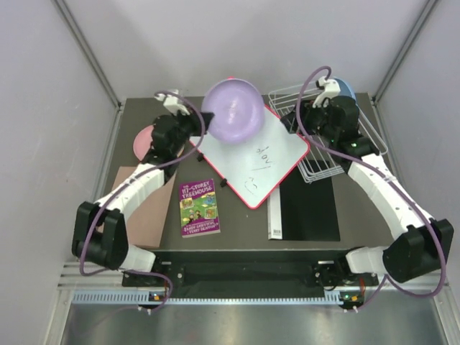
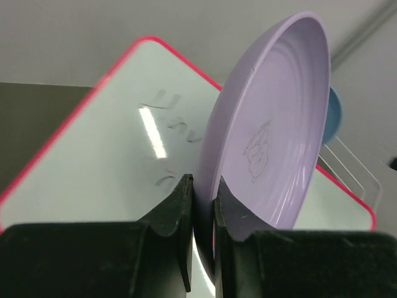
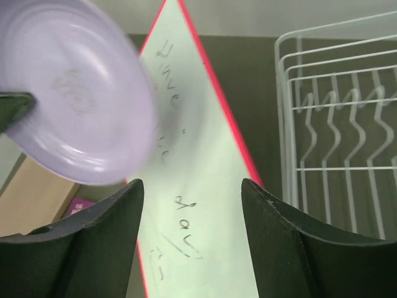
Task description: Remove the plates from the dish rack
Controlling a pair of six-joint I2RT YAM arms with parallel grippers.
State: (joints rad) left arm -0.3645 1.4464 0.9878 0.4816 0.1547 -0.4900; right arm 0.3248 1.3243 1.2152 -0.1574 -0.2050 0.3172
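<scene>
Lilac plate (image 1: 232,110): you hold it in the air over the far left corner of the whiteboard (image 1: 266,165), tipped nearly onto its edge.
Left gripper (image 2: 203,192): pinched on the lilac plate's lower rim, one finger on each face.
Right gripper (image 3: 192,195): spread wide and holding nothing, above the whiteboard's right edge and facing the plate.
Handling: the plate looks like thin, stiff, light plastic. Its glossy face is probably slick, and a pinch at one rim point may let it swing, so carry it gently. It is unlikely to break if it slips.
Where to grip: take it by the rim, where the raised lip gives your fingers an edge. The smooth centre offers no hold.
Rack (image 1: 323,169): just right of the whiteboard. The tines the right wrist view shows are bare.
Blue plate (image 1: 346,88): beyond the whiteboard's far right corner, at the rack's far end. The right arm largely hides it, so you cannot tell whether it stands in the tines.
Pink plate (image 1: 142,141): lies flat, left of the whiteboard and partly under your left arm, already out of the rack.
</scene>
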